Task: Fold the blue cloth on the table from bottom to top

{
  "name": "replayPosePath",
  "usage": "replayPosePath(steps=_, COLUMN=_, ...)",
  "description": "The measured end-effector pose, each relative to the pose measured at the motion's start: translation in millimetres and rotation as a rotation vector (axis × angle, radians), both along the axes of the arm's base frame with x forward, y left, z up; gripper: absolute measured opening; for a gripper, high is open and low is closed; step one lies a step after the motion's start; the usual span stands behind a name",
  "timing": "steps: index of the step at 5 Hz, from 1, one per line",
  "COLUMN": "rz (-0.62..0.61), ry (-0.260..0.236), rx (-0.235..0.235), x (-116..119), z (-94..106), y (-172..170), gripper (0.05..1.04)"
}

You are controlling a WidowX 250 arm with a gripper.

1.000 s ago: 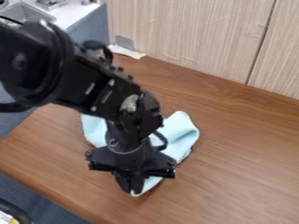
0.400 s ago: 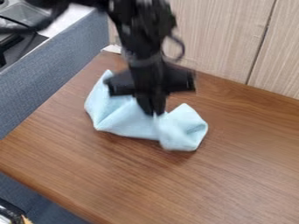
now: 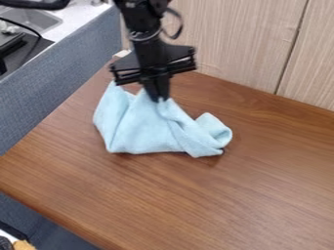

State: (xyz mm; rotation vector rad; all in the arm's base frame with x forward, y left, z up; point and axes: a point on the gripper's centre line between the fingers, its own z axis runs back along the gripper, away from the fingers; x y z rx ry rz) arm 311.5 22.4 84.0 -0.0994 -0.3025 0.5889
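Observation:
The black gripper point(image 3: 158, 97) hangs over the back left part of the table, its fingers shut on the upper edge of the blue cloth point(image 3: 147, 131). Below the fingertips the light blue fabric spreads in creases, pulled up into a peak where it is held. One rounded, bunched fold lies at the cloth's right end, and the left end rises to a corner beside the gripper. The cloth's lower edge rests on the wooden table point(image 3: 261, 195).
A pale wood-grain wall panel point(image 3: 241, 44) stands along the table's back edge. Left of the table runs a blue-grey partition point(image 3: 52, 93), with a metal sink point(image 3: 32, 17) behind it. Some dark cable and a tan object sit at the lower left corner.
The gripper has moved from the near side toward the back of the table, dragging the held cloth edge with it. The near part of the cloth has been folded back.

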Motion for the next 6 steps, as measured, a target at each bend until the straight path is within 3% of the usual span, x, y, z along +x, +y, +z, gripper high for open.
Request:
replayPosePath(steps=3, rz=0.043, ry=0.107, rx=0.038, x=21, z=-63.0, y=34, gripper=0.075)
replayPosePath(steps=4, rz=0.051, ry=0.136, rx=0.034, x=21, z=-69.9, y=40, gripper=0.222)
replayPosePath(steps=6, rz=0.072, ry=0.168, rx=0.029, x=16, z=-70.8, y=41, gripper=0.766)
